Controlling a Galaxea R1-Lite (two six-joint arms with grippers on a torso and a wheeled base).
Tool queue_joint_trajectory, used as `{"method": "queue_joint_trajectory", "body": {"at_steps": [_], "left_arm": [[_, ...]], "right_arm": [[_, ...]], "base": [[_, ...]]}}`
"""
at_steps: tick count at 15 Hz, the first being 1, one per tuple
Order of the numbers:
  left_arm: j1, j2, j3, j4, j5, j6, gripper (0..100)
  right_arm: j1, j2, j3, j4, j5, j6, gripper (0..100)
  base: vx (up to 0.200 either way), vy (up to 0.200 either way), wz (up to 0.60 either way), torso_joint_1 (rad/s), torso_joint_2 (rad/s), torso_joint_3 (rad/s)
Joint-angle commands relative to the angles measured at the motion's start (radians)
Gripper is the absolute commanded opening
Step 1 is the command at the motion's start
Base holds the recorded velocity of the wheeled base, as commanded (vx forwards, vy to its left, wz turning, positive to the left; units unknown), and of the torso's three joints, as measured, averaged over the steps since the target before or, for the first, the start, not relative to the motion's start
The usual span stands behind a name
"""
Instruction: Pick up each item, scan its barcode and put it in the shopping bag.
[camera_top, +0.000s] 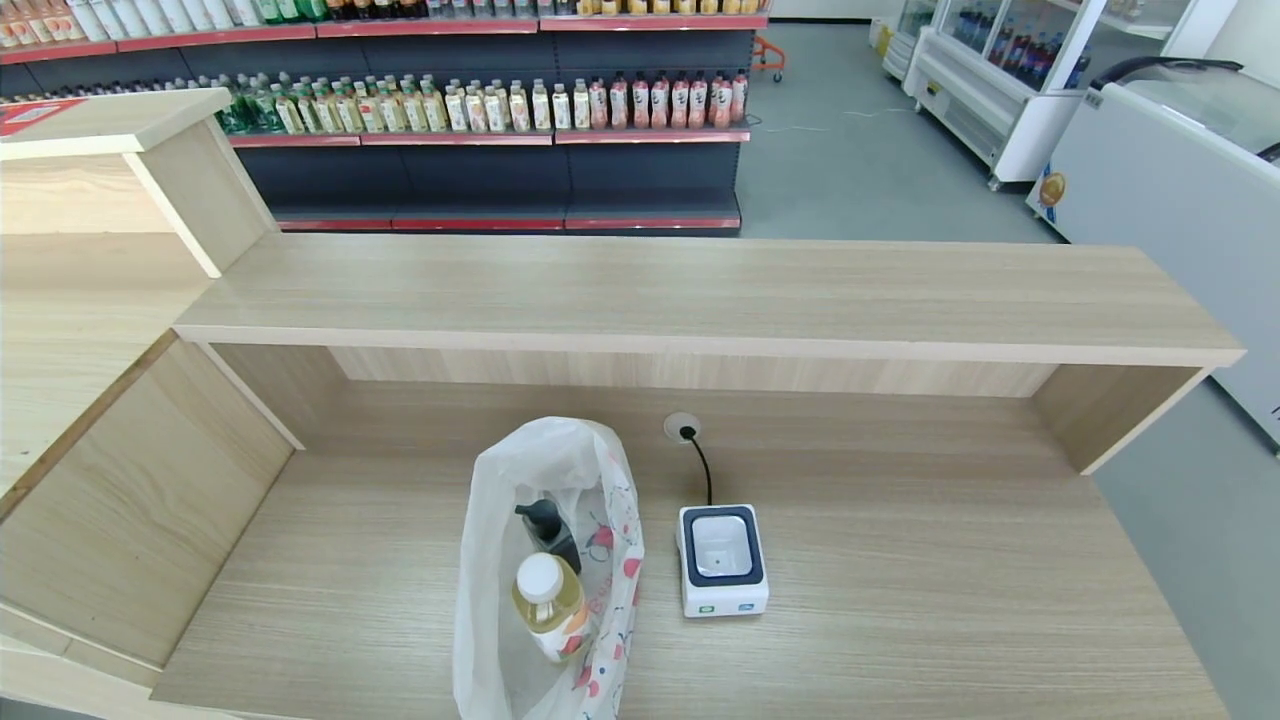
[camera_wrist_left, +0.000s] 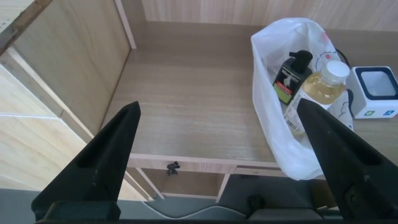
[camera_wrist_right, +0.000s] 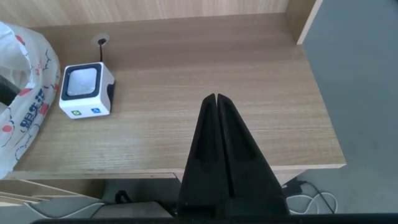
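Shopping bag (camera_top: 478, 590) is what I'm looking at first: white plastic with red print, standing open on the wooden counter (camera_top: 900, 600), ahead of my left gripper (camera_wrist_left: 219, 106) and off to its right side. From the left wrist camera the bag (camera_wrist_left: 267, 106) sits just past the finger on that side, and that finger overlaps the bag's lower part in the view.

Left gripper is spread wide, the two dark fingers well apart, with nothing between them but bare counter.

Inside the bag I can see two items. A bottle of yellow drink (camera_top: 548, 605) with a white cap is on the side nearer my grippers, and a dark pump bottle (camera_top: 548, 530) stands right behind it, farther from me. The left wrist camera picks up both, the yellow bottle (camera_wrist_left: 317, 87) beside the dark one (camera_wrist_left: 289, 78).

Over to my right gripper (camera_wrist_right: 215, 98): its fingers are pressed together into one narrow wedge, gripping nothing. It hangs above the near edge of the counter.

The scanner (camera_wrist_right: 86, 90), a small white box with a dark-framed window on top, lies ahead of that gripper and off to its left. The bag (camera_wrist_right: 25, 112) is just beyond the scanner on the same side. From the head camera the scanner (camera_top: 722, 560) sits just beside the bag, and its black cable (camera_top: 703, 468) runs away from me to a port in the counter.
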Motion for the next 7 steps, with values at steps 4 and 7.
{"method": "queue_joint_trajectory", "body": {"at_steps": [4,7], "left_arm": [[0.0,0.0,0.0,0.0,0.0,0.0,100],[0.0,0.0,0.0,-0.001,0.0,0.0,100]], "right_arm": [[0.0,0.002,0.001,0.0,0.0,0.0,0],[0.0,0.002,-0.001,0.002,0.0,-0.008,0]], "base": [[0.0,0.0,0.0,0.0,0.0,0.0],[0.0,0.0,0.0,0.0,0.0,0.0]]}}
